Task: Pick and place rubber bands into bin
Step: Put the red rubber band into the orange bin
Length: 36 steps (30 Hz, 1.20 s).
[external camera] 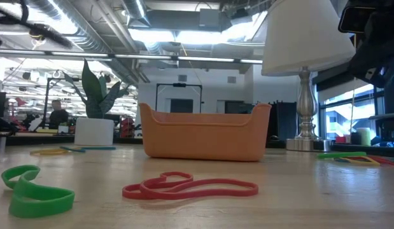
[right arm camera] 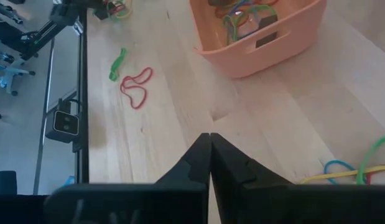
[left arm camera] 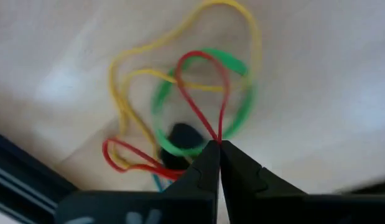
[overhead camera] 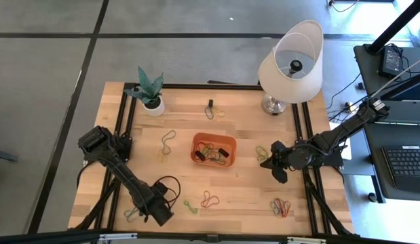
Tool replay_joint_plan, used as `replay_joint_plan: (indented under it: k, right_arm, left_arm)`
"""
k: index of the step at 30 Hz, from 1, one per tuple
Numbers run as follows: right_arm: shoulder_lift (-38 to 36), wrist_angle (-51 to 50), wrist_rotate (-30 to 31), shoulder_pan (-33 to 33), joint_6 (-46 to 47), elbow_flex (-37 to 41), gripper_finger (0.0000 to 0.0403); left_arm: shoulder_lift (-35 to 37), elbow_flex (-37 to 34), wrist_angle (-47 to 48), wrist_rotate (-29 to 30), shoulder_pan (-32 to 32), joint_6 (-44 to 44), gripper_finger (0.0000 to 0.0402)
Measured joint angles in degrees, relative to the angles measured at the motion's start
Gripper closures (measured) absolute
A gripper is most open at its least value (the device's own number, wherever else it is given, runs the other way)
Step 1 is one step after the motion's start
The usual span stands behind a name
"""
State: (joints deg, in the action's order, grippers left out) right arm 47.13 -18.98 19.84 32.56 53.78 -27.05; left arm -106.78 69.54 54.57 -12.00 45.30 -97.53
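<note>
We note the left tool (overhead camera: 154, 213) low at the near-left corner of the wooden surface (overhead camera: 250, 196), its fingers pressed together and pinching a red rubber band (left arm camera: 201, 93); in the left wrist view that red loop lies tangled with a yellow band (left arm camera: 180, 43) and a green band (left arm camera: 239, 106) on the wood. Just beside the tool, toward the middle, we see a loose green rubber band (overhead camera: 191, 206) and a red one (overhead camera: 209, 199) lying on the near edge of the surface. The potted plant (overhead camera: 150, 91) stands at the far-left corner. The orange bin (overhead camera: 213, 149) sits at the centre, already holding several bands. Right of the bin we find the right tool (overhead camera: 277, 168) above the surface, fingers fully closed on nothing, with green and yellow bands (overhead camera: 262, 154) just beside it and another small cluster (overhead camera: 280, 207) at the near right. The lamp (overhead camera: 291, 64) stands at the far right.
</note>
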Motion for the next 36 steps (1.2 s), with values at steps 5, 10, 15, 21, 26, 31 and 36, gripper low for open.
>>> replay_joint_plan:
  k: [5, 10, 15, 21, 26, 31, 36]
  right_arm:
    - [0.0, 0.0, 0.0, 0.0, 0.0, 0.0, 0.0389]
    - [0.0, 0.0, 0.0, 0.0, -0.2, 0.0, 0.0389]
    - [0.0, 0.0, 0.0, 0.0, -0.5, 0.0, 0.0389]
    - [0.0, -0.1, 0.0, 0.0, -0.5, 0.0, 0.0389]
    - [0.0, -0.1, 0.0, 0.0, -0.4, 0.0, 0.0389]
    - [0.0, -0.1, 0.0, 0.0, -0.4, 0.0, 0.0389]
    - [0.0, -0.1, 0.5, 0.0, -0.4, 0.0, 0.0389]
  left_arm:
    - [0.0, 4.6, 5.1, 0.1, 0.0, 0.2, 0.0398]
    - [0.0, 11.8, 15.2, 0.5, 0.0, 0.3, 0.0398]
    - [0.1, 18.9, 26.5, 2.5, 0.0, 0.2, 0.0398]
    - [0.1, 26.7, 35.5, 11.7, -0.8, 0.1, 0.0398]
    - [1.3, 28.9, 35.5, 18.9, -3.8, 6.1, 0.0398]
    - [3.2, 29.1, 35.5, 24.6, -9.2, 14.4, 0.0398]
    - [4.9, 29.1, 35.3, 27.3, -16.4, 26.8, 0.0398]
